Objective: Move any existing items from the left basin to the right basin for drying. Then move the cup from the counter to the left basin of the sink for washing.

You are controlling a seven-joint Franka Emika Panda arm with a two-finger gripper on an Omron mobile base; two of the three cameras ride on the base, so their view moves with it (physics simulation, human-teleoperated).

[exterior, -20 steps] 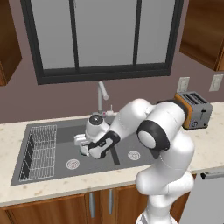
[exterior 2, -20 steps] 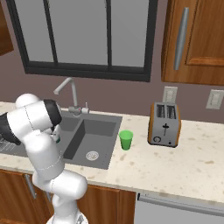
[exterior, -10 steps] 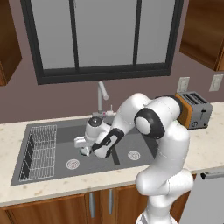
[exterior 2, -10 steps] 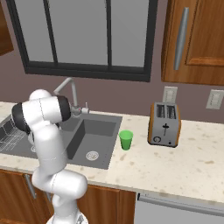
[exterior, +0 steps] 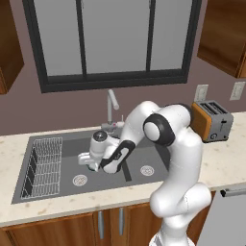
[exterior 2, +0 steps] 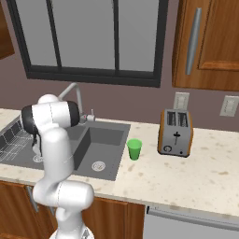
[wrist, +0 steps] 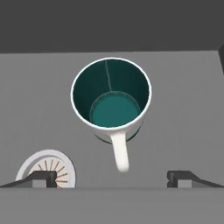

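Gripper [wrist: 112, 177] hangs released at the hand view's bottom, fingers wide apart, above the upright mug [wrist: 111, 99] at frame centre in the left basin [wrist: 183, 109].

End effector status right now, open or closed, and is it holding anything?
End effector: open and holding nothing; its fingertips stand wide apart above the mug, which sits upright in the left basin.

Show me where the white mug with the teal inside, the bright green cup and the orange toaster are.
White mug with teal inside [wrist: 114, 109]: hand view, on its teal bottom.
Bright green handleless cup [exterior 2: 134, 150]: right base view, on its side wall.
Orange-sided toaster [exterior 2: 176, 134]: right base view, on its silver front.
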